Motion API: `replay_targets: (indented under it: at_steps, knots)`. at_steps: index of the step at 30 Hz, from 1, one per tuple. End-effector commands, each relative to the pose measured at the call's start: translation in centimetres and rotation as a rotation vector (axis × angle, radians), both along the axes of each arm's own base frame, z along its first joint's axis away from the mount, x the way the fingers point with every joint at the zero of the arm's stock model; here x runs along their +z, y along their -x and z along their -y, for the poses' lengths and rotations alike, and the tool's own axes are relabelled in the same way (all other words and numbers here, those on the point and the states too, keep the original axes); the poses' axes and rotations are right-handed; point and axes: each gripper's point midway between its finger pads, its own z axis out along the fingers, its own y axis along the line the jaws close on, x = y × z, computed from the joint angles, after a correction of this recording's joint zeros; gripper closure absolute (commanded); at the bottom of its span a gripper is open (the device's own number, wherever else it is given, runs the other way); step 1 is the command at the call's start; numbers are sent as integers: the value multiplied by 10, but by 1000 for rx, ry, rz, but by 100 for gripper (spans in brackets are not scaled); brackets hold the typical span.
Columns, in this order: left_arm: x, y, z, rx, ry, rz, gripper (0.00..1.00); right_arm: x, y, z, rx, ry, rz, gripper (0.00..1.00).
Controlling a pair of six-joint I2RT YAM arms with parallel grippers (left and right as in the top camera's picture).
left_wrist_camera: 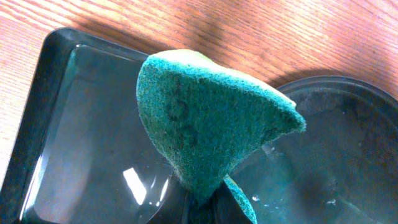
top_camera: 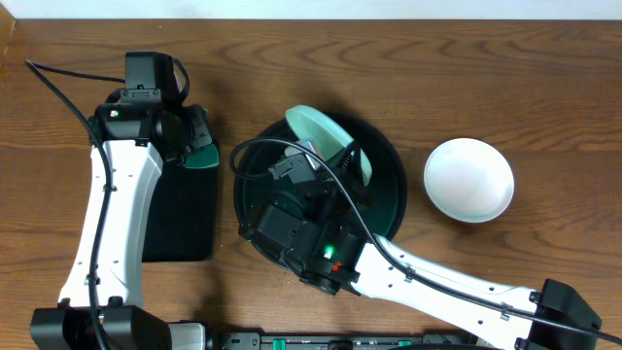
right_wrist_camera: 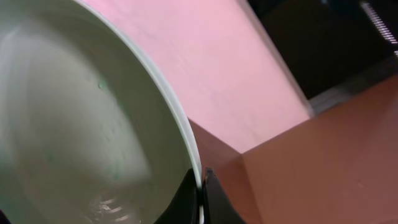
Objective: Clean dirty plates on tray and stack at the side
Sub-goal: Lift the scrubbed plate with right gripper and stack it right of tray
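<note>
On the wooden desk (top_camera: 486,68), a glossy black rectangular tray (top_camera: 180,219) lies at the left. Above it the left fingers (left_wrist_camera: 208,208) pinch the lower tip of a teal, coarse-fibred scouring sponge (left_wrist_camera: 205,118), folded into a cone. In the middle sits the round dark tray (top_camera: 394,209) with its raised rim. Over it the right fingers (right_wrist_camera: 200,198) clamp the thin rim of a smooth mint-green plate (top_camera: 321,131), held tilted. At the right, a white plate (top_camera: 468,179) rests on the desk, off the tray.
</note>
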Motion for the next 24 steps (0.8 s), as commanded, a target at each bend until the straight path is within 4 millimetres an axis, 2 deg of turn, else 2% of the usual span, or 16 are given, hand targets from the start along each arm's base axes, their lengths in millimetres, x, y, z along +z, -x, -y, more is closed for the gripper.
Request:
replay_targets:
  at_steps: [1,4,7,11,14,17,20,22,24]
  knots:
    - [-6,2,-3,13,-5,-22,92,21,5,9,-45,5,82,99]
    - [-6,2,-3,13,-5,-21,93,9,1,4,-9,-19,20,99]
    - [-6,2,-3,13,-5,-22,93,-30,-9,-8,90,-98,-192,99]
    - [-6,2,-3,13,-6,-21,93,-82,-18,-27,200,-360,-496,99]
    - [-6,2,-3,13,-6,-21,93,-106,-21,-38,274,-546,-695,99]
    - [-6,2,-3,14,-6,-21,93,-113,-30,-41,333,-718,-831,99]
    - [-6,2,-3,13,-6,-21,93,-108,-43,-34,385,-889,-912,99]
    - [-6,2,-3,13,-6,-21,93,-100,-54,-19,381,-1012,-933,99]
    - [-6,2,-3,13,-6,-21,93,-91,-66,8,340,-1116,-927,99]
